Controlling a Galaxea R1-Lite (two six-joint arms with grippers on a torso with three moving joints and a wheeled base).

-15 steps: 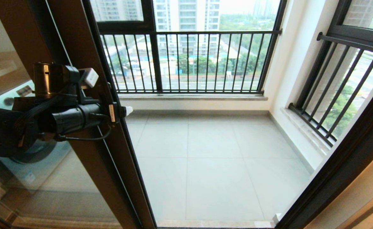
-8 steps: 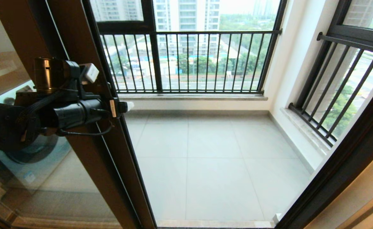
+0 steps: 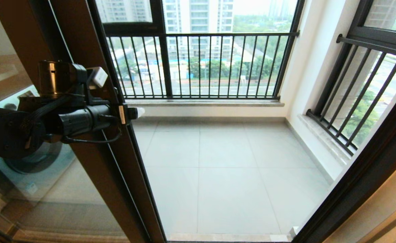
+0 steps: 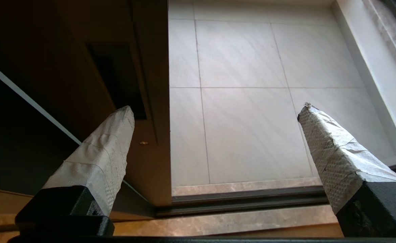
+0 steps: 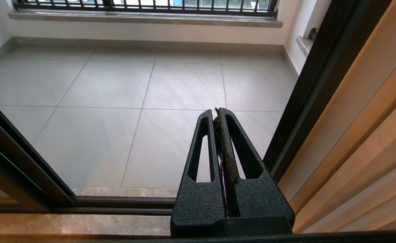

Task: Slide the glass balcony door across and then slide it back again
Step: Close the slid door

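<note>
The glass balcony door [image 3: 93, 101] stands slid to the left, doorway open. Left wrist view alone shows the left gripper [image 4: 214, 108] spread wide astride its dark frame edge; the arm reaches level across. Right gripper [image 5: 219, 113] hangs pinched together, near the right jamb.

Balcony floor [image 3: 231, 175] is being shown as large pale grey tiles with thin grout lines. It is being bordered by a low grey skirting along the white walls. A marble threshold strip [image 5: 123, 192] and a dark door track [image 4: 248, 199] are being seen at its near edge.
</note>
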